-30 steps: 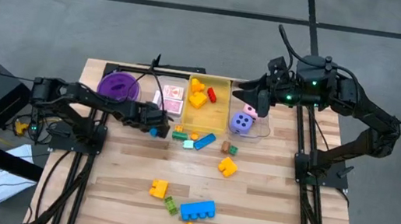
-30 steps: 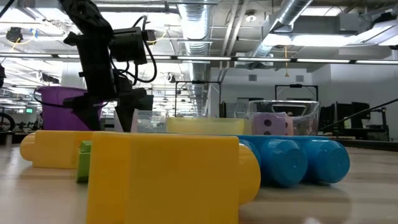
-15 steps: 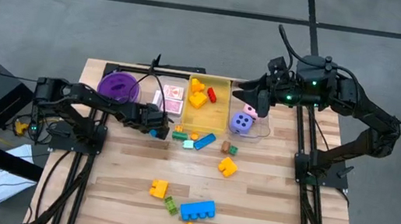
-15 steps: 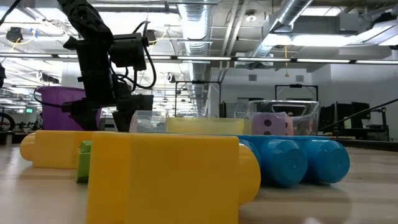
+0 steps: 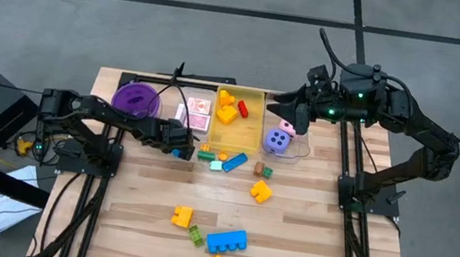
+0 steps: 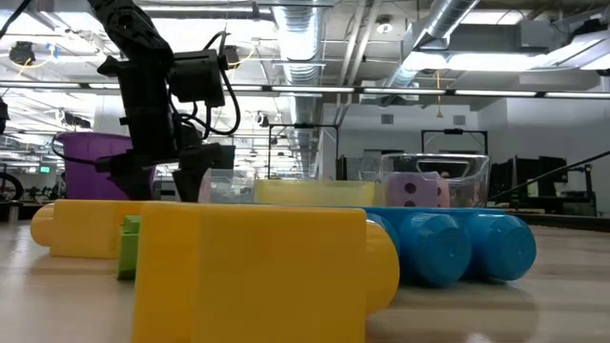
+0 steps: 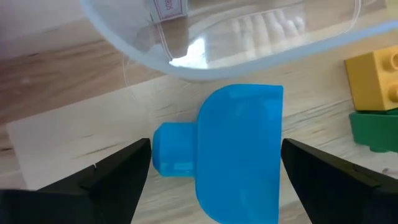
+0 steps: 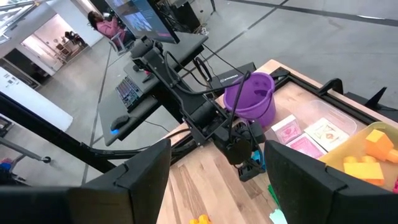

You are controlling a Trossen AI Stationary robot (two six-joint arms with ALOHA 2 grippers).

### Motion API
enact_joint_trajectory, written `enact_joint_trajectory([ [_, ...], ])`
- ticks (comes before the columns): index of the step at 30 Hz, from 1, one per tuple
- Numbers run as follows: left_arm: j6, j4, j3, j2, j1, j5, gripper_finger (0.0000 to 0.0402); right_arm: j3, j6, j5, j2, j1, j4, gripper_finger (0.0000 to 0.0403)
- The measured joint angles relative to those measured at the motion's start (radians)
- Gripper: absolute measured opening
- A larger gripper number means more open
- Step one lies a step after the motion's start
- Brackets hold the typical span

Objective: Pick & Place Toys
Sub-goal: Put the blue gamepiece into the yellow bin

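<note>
From above, the left gripper (image 5: pixel 180 149) sits low on the tabletop (image 5: pixel 305 238) over a blue block (image 5: pixel 176 151), beside the clear bin (image 5: pixel 181 104) of playing cards (image 5: pixel 199 113); the right gripper (image 5: pixel 290 117) waits above the dice bin (image 5: pixel 285 150).

The low view adds little.

The left wrist view shows wide fingers (image 7: pixel 112 171) either side of the block, apparently not touching. This looks like the grasp step: next, close and lift.

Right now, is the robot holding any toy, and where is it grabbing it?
Nothing is held yet. The left end effector stands open around a blue block; the right end effector is empty.
</note>
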Motion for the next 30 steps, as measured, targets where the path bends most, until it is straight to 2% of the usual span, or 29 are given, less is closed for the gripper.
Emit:
enact_joint_trajectory([
  [14, 0.0, 0.001, 0.0, 0.0, 0.0, 0.009, 0.0271, 0.0, 0.002, 0.0, 0.0, 0.0, -0.001, 0.025],
  [22, 0.0, 0.009, 0.001, 0.0, -0.014, 0.013, 0.0279, 0.0, -0.001, 0.0, 0.0, 0.0, -0.002, 0.025],
  [30, -0.004, 0.012, 0.001, -0.001, -0.045, 0.054, 0.0267, 0.0, -0.005, 0.0, 0.0, 0.0, -0.002, 0.025],
])
